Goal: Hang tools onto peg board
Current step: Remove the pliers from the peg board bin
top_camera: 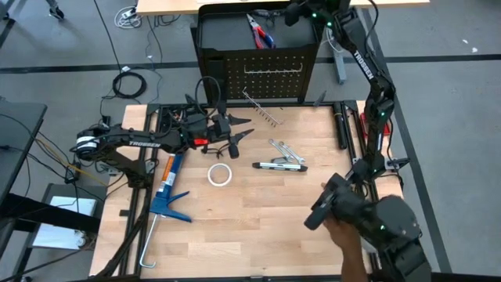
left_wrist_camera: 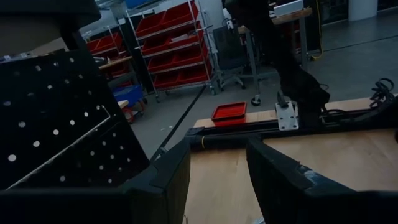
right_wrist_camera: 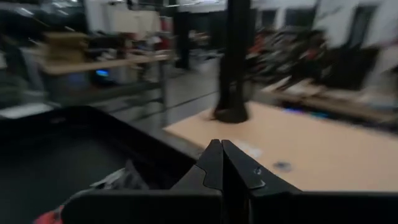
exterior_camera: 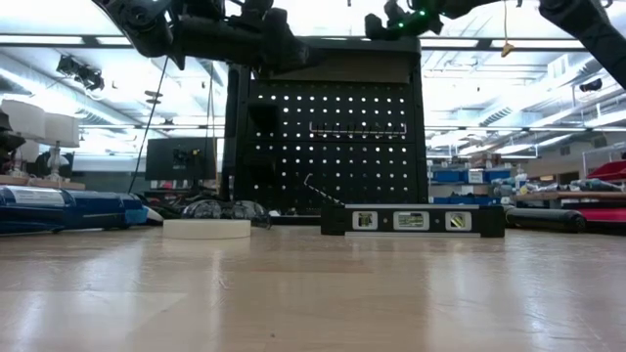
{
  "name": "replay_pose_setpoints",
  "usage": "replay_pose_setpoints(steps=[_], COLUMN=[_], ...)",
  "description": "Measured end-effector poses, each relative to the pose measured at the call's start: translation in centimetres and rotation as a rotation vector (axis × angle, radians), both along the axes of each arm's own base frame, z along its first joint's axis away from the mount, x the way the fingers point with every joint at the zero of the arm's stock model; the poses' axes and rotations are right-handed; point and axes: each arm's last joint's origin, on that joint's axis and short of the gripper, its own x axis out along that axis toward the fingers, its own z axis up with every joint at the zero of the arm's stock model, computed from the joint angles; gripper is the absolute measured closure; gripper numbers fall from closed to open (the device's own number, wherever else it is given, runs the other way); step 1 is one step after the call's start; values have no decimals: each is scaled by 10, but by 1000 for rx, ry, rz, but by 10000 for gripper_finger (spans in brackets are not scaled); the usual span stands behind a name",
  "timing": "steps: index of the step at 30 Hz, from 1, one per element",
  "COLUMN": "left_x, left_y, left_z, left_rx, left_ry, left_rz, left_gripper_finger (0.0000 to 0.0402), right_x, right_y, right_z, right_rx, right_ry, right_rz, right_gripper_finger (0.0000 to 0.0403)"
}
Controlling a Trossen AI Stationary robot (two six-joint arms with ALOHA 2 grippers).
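The black peg board (top_camera: 258, 74) stands upright at the table's far edge. Red-and-blue-handled pliers (top_camera: 261, 31) lie in its tray-like top. My right gripper (top_camera: 296, 13) hovers shut, level, above the tray's right end and holds nothing; its wrist view shows the closed fingertips (right_wrist_camera: 222, 144). My left gripper (top_camera: 249, 128) hangs open, level, in front of the board's lower left, with only bare table between its fingers (left_wrist_camera: 217, 142). A black-and-silver bar (top_camera: 279, 164) and two silver wrenches (top_camera: 286, 149) lie flat on the table.
A white tape roll (top_camera: 219, 174) and a blue caulking gun (top_camera: 168, 188) lie left of centre. A silver hook rail (top_camera: 262, 110) leans at the board's foot. A person's hand (top_camera: 348, 239) reaches in at the near right. Cables lie on the floor to the left.
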Motion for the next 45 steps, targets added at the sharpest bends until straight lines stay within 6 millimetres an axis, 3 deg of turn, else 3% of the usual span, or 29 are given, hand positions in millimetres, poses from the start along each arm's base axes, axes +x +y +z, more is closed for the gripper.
replay_pose_setpoints(steps=[6, 13, 19, 33, 39, 45], left_x=[0, 0, 0, 0, 0, -1], left_y=[0, 0, 0, 0, 0, 5], left_z=[0, 0, 1, 2, 2, 8], left_rx=[0, 23, 25, 28, 26, -78], left_ry=[0, 4, -1, -16, -11, -6], left_rz=[0, 0, 0, -1, 0, 96], left_gripper_finger=[241, 241, 241, 241, 241, 242], right_x=[-18, -25, -18, 23, 18, 10], right_y=[-9, -11, -7, 18, 14, 17], right_z=[-9, -17, -15, -4, -6, 7], right_rx=[130, 182, 123, -31, -52, 24], right_ry=[3, 58, 82, 75, 113, -39], right_rz=[63, 123, 134, 310, 256, 253], right_gripper_finger=[398, 399, 399, 398, 380, 341])
